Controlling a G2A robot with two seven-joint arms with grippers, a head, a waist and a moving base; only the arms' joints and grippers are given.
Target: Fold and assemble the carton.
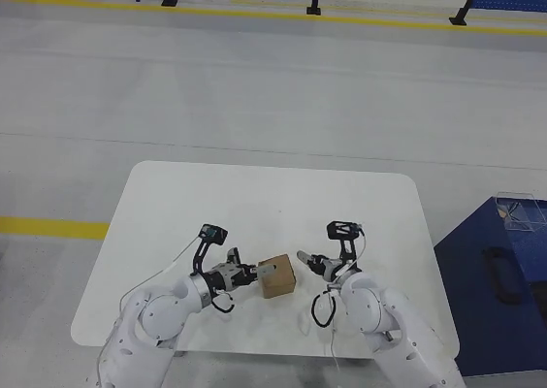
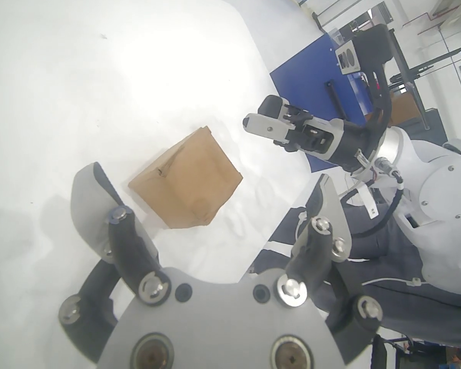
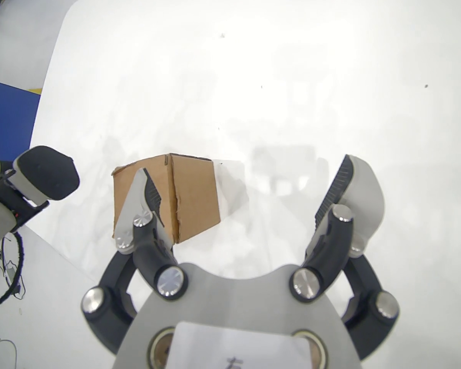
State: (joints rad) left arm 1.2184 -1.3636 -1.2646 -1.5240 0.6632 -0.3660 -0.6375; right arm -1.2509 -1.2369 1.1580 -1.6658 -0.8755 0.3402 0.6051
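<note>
Jaws of our left gripper [image 2: 208,172] and right gripper [image 3: 246,163] stand apart. We see the carton [image 1: 277,276] on the table [image 1: 254,194] between them, touching neither, near the front edge; open tabletop lies beyond.

Note for you: both white, glossy-shelled arms [image 1: 162,315] end in black wrist sections, each trailing a looped black cable [image 3: 21,259]. The two-fingered left gripper [image 2: 206,176] has a grey metal palm plate [image 2: 215,320] with round silver screws, black link bars and pale grey finger shells [image 2: 86,193]. The right gripper [image 3: 247,167] is built the same way — its fingers carry ribbed black pads [image 3: 152,195], and a white paper label [image 3: 238,347] sits on its plate. A small black camera box [image 1: 211,232] tops each wrist.
</note>
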